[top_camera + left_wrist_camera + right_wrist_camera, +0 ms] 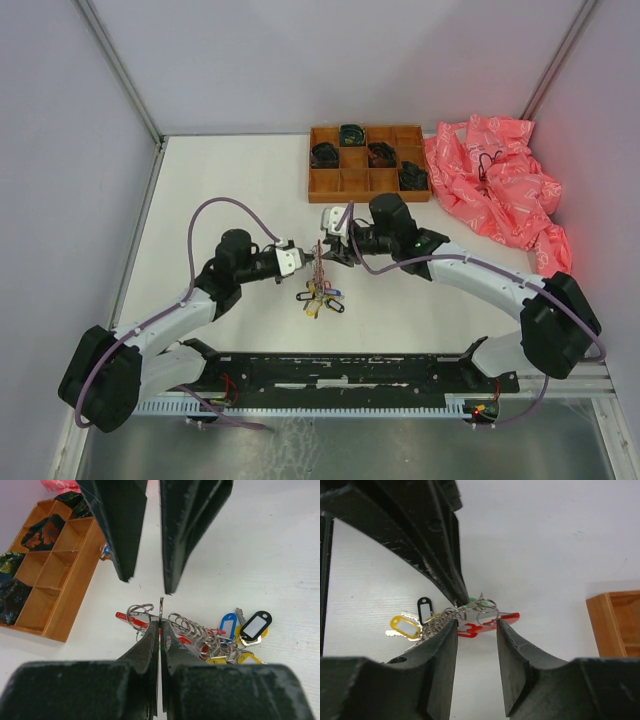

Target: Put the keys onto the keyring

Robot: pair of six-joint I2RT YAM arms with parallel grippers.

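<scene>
**two pincers nose to nose, one ring between them**

left pincer [159, 625]: jaws fully closed, pinching the keyring [161, 607] by its wire. the ring stands edge-on in the seam of the fingers, its plane in line with them, and its free arc pokes out just beyond the tips.

right pincer [476, 625]: jaws part open, holding nothing. it faces the left tip to tip, and the ring sits just ahead of its gap, between the two fingertips, not touching either as far as i can tell.

keys [250, 630]: bunched with their tags below and off to one side of the left tips. the red strap [125, 616] lies to the other side.

judgement: the right is nearer the free arc. its closing line must cross the ring's plane, not run along it, or the wire slips through.
</scene>
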